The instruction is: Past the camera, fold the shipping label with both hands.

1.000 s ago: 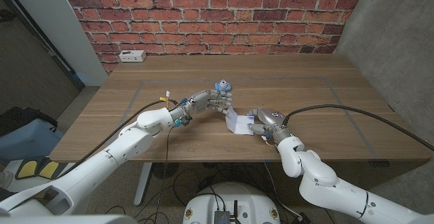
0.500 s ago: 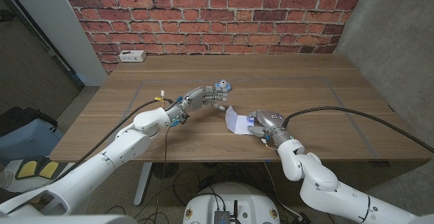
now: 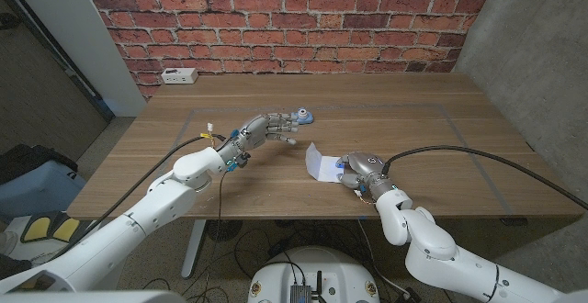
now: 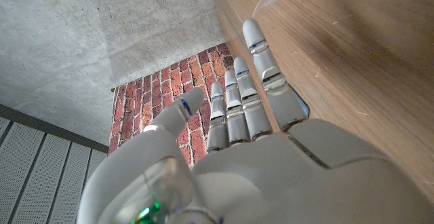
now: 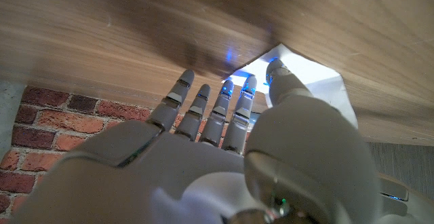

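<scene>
Label: we see the white shipping label (image 3: 321, 163) on the bench (image 3: 413, 129); its print is unreadable.
Right robot hand (image 3: 359, 169): fingers rest on its edge.
Left robot hand (image 3: 272, 130): spread, empty, beside the small blue camera (image 3: 302, 115).

A white power strip (image 3: 177, 76) lies at the wooden table's (image 3: 413, 110) far left edge, below the brick wall (image 3: 276, 18).

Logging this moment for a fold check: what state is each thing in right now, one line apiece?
shipping label: on the table, one edge lifted, not lying flat.
left hand: off the label, fingers spread, holding nothing.
right hand: at the label's edge, fingers extended over it; a firm hold cannot be told.
small blue camera: on the table beyond the left hand's fingertips.
</scene>
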`<state>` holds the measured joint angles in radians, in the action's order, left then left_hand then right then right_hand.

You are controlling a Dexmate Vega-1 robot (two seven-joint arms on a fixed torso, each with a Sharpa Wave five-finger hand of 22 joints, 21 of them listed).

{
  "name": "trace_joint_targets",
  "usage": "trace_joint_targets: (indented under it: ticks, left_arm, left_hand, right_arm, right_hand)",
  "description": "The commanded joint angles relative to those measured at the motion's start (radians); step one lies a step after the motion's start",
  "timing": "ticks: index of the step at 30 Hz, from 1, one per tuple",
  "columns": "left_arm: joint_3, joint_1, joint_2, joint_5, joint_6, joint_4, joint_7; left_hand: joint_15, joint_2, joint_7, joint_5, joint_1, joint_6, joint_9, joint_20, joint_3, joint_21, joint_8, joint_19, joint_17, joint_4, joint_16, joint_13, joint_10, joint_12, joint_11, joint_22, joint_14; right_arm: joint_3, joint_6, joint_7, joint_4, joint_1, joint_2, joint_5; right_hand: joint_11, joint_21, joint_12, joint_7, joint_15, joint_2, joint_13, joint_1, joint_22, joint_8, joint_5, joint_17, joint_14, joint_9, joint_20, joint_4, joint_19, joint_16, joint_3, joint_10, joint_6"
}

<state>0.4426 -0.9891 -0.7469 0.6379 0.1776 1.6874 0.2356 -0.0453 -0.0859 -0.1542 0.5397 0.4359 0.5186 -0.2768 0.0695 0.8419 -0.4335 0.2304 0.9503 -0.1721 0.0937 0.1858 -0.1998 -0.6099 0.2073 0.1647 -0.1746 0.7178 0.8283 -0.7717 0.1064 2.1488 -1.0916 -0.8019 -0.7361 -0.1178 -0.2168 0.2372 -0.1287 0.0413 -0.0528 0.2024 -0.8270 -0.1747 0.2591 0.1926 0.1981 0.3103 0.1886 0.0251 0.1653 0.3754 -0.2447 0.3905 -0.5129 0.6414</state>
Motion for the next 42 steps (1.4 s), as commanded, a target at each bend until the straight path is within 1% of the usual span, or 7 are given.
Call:
trace_joint_targets:
  ticks: [1,8,14,19,24,29,42]
  left_arm:
    - [0.004,-0.007,-0.043,0.021,-0.131,0.060,-0.039]
    - [0.049,0.050,-0.031,0.058,-0.181,0.018,0.071]
    - [0.078,0.098,0.013,0.098,-0.175,-0.060,0.178]
    - [0.095,0.122,0.032,0.097,-0.176,-0.090,0.206]
    - [0.104,0.137,0.050,0.094,-0.168,-0.115,0.224]
    - [0.113,0.154,0.064,0.093,-0.167,-0.137,0.241]
    - [0.159,0.224,0.106,0.060,-0.190,-0.202,0.291]
  left_hand:
    - [-0.013,0.018,-0.007,-0.007,-0.008,0.012,-0.005,0.007,-0.010,0.000,0.004,0.010,-0.003,-0.003,-0.001,-0.003,0.005,-0.002,0.006,-0.005,-0.007]
    - [-0.028,0.022,-0.018,-0.009,-0.021,-0.001,-0.008,0.011,-0.014,0.011,-0.004,-0.006,-0.003,-0.006,-0.008,-0.003,0.030,-0.011,0.018,-0.005,-0.036]
    - [-0.033,-0.011,-0.021,0.002,-0.005,-0.041,-0.011,0.016,0.011,0.036,-0.021,-0.049,-0.001,0.009,-0.013,-0.003,0.071,-0.019,0.018,-0.006,-0.083]
    - [-0.035,-0.020,-0.011,0.015,0.008,-0.093,-0.013,0.018,0.028,0.048,-0.038,-0.065,0.000,0.026,-0.012,-0.003,0.093,-0.019,0.018,-0.006,-0.103]
    - [-0.033,-0.025,-0.007,0.021,0.012,-0.122,-0.014,0.016,0.033,0.052,-0.044,-0.071,0.000,0.031,-0.011,-0.004,0.106,-0.020,0.019,-0.006,-0.114]
    - [-0.033,-0.027,0.003,0.024,0.013,-0.135,-0.015,0.016,0.036,0.057,-0.044,-0.077,-0.001,0.033,-0.011,-0.004,0.113,-0.020,0.022,-0.006,-0.121]
    - [-0.041,-0.034,0.005,0.025,0.005,-0.153,-0.016,0.019,0.031,0.066,-0.043,-0.093,-0.006,0.022,-0.010,-0.004,0.128,-0.020,0.030,-0.007,-0.144]
  right_arm:
    - [0.008,-0.007,-0.019,-0.015,0.009,0.007,-0.012]
    - [0.003,0.008,-0.012,-0.020,0.009,0.008,-0.005]
    - [-0.003,0.017,-0.001,-0.022,0.004,0.009,0.000]
    - [-0.006,0.021,0.002,-0.024,0.003,0.007,0.002]
    - [-0.011,0.030,0.003,-0.027,0.004,0.006,0.010]
    - [-0.011,0.039,0.003,-0.035,0.009,0.007,0.014]
    - [-0.015,0.043,0.003,-0.042,0.013,0.010,0.020]
  right_hand:
    - [0.000,0.003,0.000,-0.001,0.116,-0.002,0.005,-0.015,-0.005,0.003,0.003,0.002,0.002,0.003,-0.002,-0.002,0.002,-0.003,-0.007,-0.021,0.021]
    - [-0.005,0.003,-0.001,-0.001,0.119,-0.003,0.005,-0.018,-0.005,0.002,0.002,0.003,0.004,0.003,-0.002,-0.004,0.004,-0.004,-0.011,-0.026,0.028]
    - [-0.007,0.003,-0.003,-0.002,0.120,-0.002,0.006,-0.019,-0.005,-0.001,0.002,0.003,0.004,0.003,-0.002,-0.005,0.004,-0.004,-0.015,-0.026,0.028]
    - [-0.006,0.004,-0.004,-0.002,0.121,-0.003,0.006,-0.019,-0.005,-0.003,0.002,0.004,0.003,0.003,-0.003,-0.007,0.004,-0.004,-0.017,-0.026,0.028]
    - [-0.007,0.004,-0.005,-0.004,0.121,-0.003,0.006,-0.020,-0.005,-0.004,0.001,0.004,0.004,0.003,-0.003,-0.008,0.004,-0.004,-0.019,-0.027,0.030]
    - [-0.006,0.004,-0.006,-0.004,0.122,-0.004,0.006,-0.020,-0.005,-0.005,0.001,0.005,0.007,0.003,-0.003,-0.009,0.006,-0.005,-0.022,-0.030,0.031]
    - [-0.011,0.004,-0.008,-0.005,0.126,-0.007,0.006,-0.023,-0.005,-0.010,0.001,0.006,0.011,0.003,-0.003,-0.012,0.008,-0.008,-0.030,-0.037,0.038]
